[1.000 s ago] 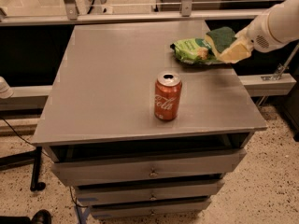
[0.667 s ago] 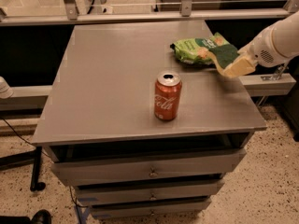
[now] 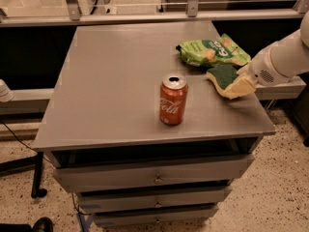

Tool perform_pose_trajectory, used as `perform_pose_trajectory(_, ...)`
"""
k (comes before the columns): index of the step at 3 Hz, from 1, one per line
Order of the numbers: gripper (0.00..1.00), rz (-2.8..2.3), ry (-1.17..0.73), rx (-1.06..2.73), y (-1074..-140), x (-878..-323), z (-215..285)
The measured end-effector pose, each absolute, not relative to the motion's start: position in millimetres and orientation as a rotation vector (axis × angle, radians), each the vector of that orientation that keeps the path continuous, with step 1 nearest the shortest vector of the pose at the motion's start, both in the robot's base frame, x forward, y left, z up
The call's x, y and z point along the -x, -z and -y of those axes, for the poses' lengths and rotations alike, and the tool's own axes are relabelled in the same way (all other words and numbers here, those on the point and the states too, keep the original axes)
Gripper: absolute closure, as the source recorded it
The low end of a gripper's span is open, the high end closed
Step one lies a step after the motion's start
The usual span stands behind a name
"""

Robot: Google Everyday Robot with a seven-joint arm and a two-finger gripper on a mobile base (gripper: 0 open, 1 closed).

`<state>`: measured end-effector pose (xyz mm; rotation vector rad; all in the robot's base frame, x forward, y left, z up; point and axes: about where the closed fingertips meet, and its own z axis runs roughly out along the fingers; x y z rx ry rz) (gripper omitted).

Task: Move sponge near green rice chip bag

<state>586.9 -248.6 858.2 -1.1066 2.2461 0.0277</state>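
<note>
The sponge [image 3: 221, 75], dark green on top with pale yellow foam below, is at the table's right side, just in front of the green rice chip bag [image 3: 212, 51]. The bag lies flat at the back right of the table. My gripper [image 3: 237, 85] reaches in from the right on a white arm [image 3: 285, 58] and is shut on the sponge's right end. It holds the sponge low over the table top, and I cannot tell whether the sponge touches the surface.
A red Coca-Cola can [image 3: 173, 99] stands upright near the table's front middle, left of the sponge. The grey table [image 3: 111, 81] has drawers below. Its right edge runs just beyond the gripper. A rail runs behind the table.
The gripper has moved with the sponge from over the bag's right end toward the front, coming down in front of the bag. The can and bag have not moved.
</note>
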Motion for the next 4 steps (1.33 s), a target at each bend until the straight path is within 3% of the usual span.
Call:
perform_pose_trajectory(3,1.00,-2.240,-0.017,1.081,-856.1,-609.1,252.6)
perform_pose_trajectory(4,0.82,-2.227,-0.021,1.087,-859.0,-632.3,245.6)
